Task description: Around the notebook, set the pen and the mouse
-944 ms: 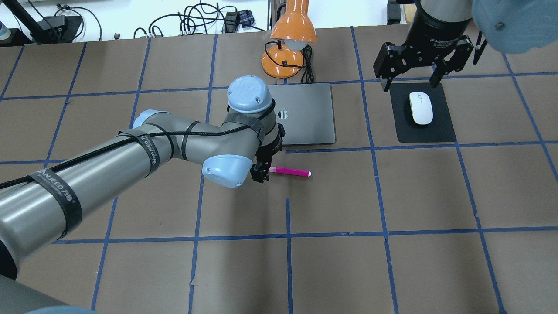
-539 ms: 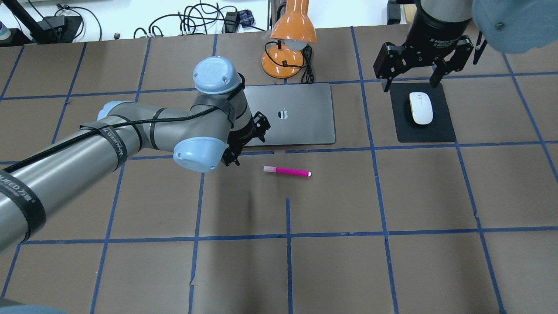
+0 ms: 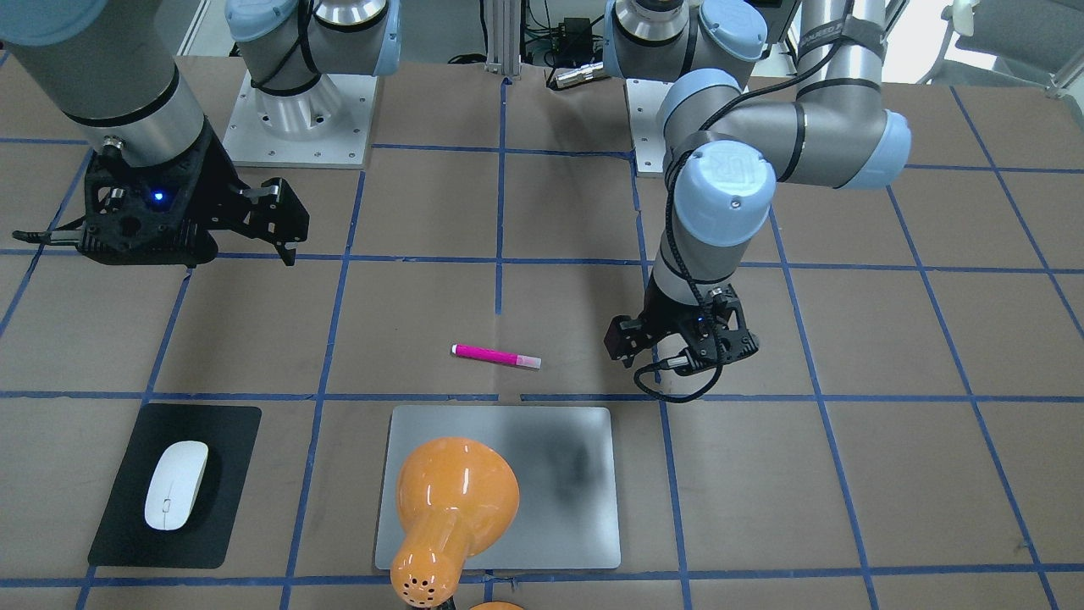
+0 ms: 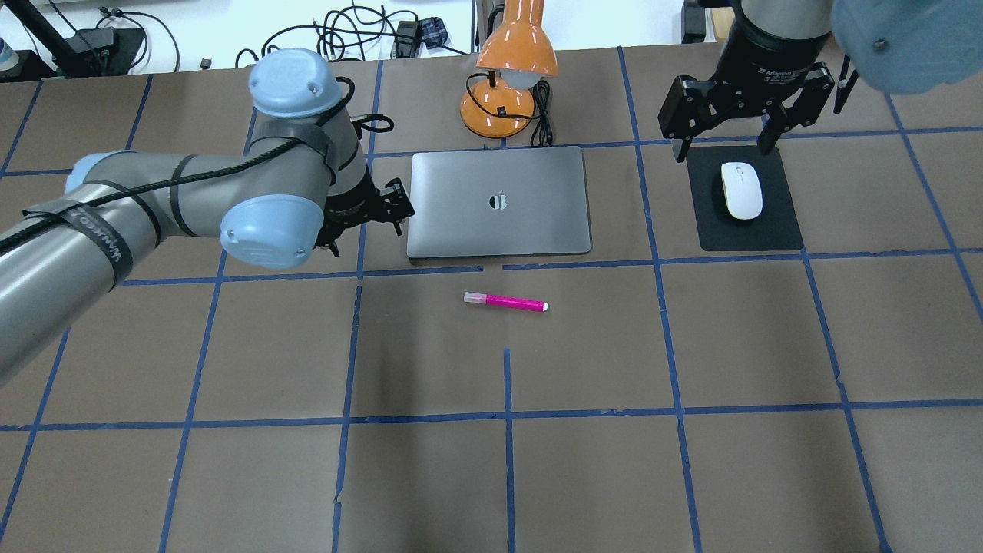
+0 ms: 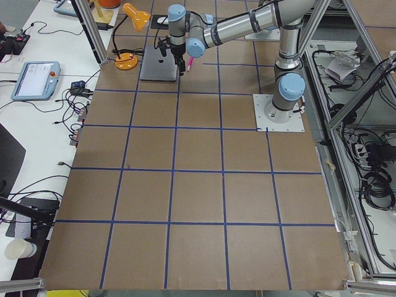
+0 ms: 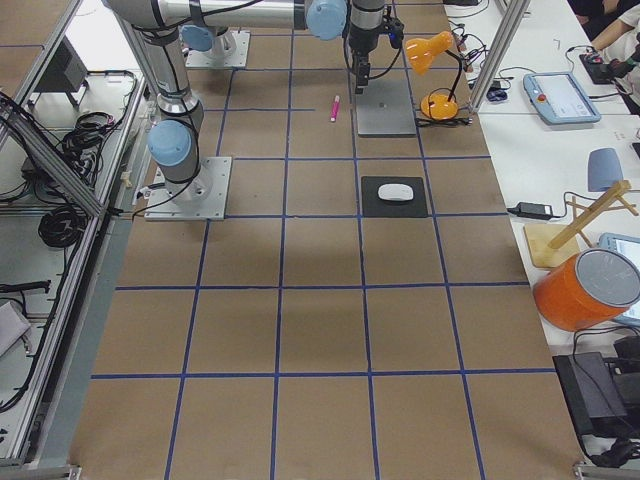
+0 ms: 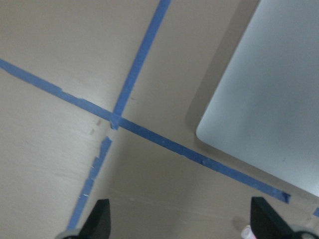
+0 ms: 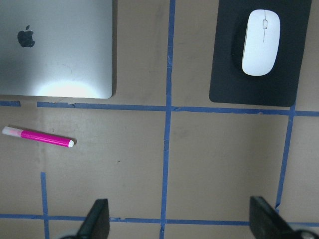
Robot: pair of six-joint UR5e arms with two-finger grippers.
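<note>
view used for clock bearings: overhead exterior, 12 o'clock = far edge of the table (image 4: 768, 346).
notebook (image 4: 499, 201): lies flat and closed, logo up, long edges running 9 to 3 o'clock.
pen (image 4: 505, 302): flat on the table at 6 o'clock of the notebook, apart from it, a strip of blue tape (image 4: 453, 269) between the two. pale end toward 9 o'clock, tip toward 3 o'clock. nothing touches it.
mouse (image 4: 741, 190): well off at 3 o'clock of the notebook, sitting on the black mat (image 4: 776, 230), in the mat's far half, long axis 12 to 6 o'clock.
left gripper (image 4: 367, 219): at 9 o'clock of the notebook, just beside its short edge, pointing down. wrist view shows both fingertips (image 7: 97, 221) spread wide with only table and tape between them; it carries nothing. the notebook's rounded corner fills that view's upper right.
right gripper (image 4: 724, 146): raised at 7 o'clock of the mouse, over bare table on the mat's near side. fingers splayed wide, empty; its wrist view looks down on mouse, mat, pen and a notebook corner.
orange lamp (image 4: 507, 69): at 12 o'clock of the notebook, shade leaning over toward it.
</note>
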